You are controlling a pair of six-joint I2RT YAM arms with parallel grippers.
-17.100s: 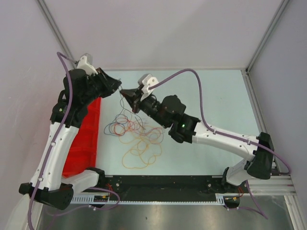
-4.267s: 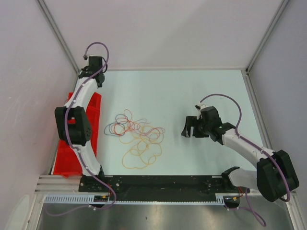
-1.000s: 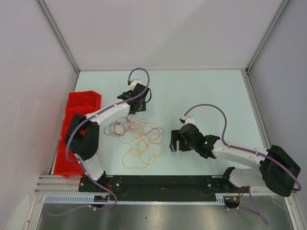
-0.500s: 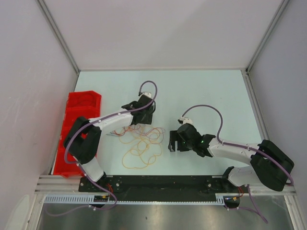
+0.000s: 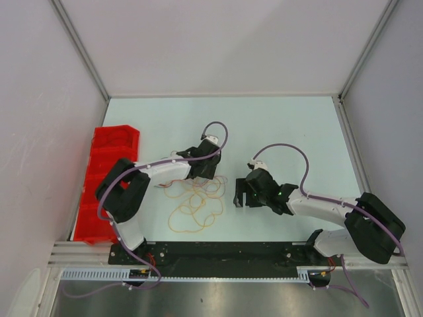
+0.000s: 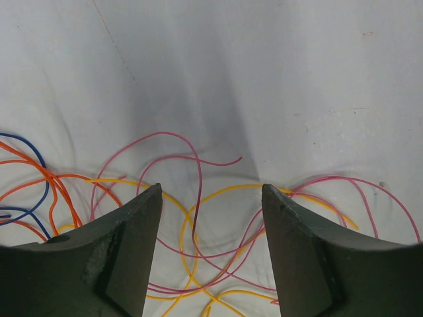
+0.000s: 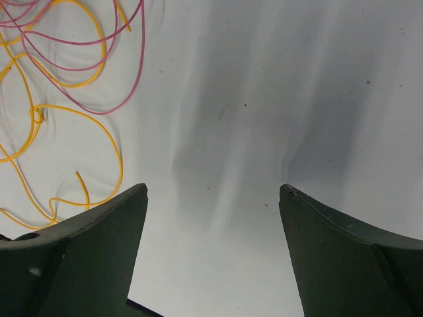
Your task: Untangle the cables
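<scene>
Where the counter (image 5: 291,224) begins at its near edge, the cables (image 5: 192,210) lie just beyond, left of centre: thin curly loops, yellow-orange nearest and pink, orange and blue farther on, overlapping in one loose heap flat on the surface. Over the far side of the heap hangs the left pincer (image 5: 206,170), released, with nothing gripped. The left wrist view shows pink and yellow strands crossing beneath the gap between its fingers, detail that the top view hides under the arm. Just right of the heap, the right pincer (image 5: 240,196) is likewise released and grips nothing. Its wrist view shows plain counter ahead, with yellow and pink loops only at upper left. A red bin (image 5: 109,165) occupies the left edge. Farther back and to the right, open counter extends to the walls (image 5: 231,46).
</scene>
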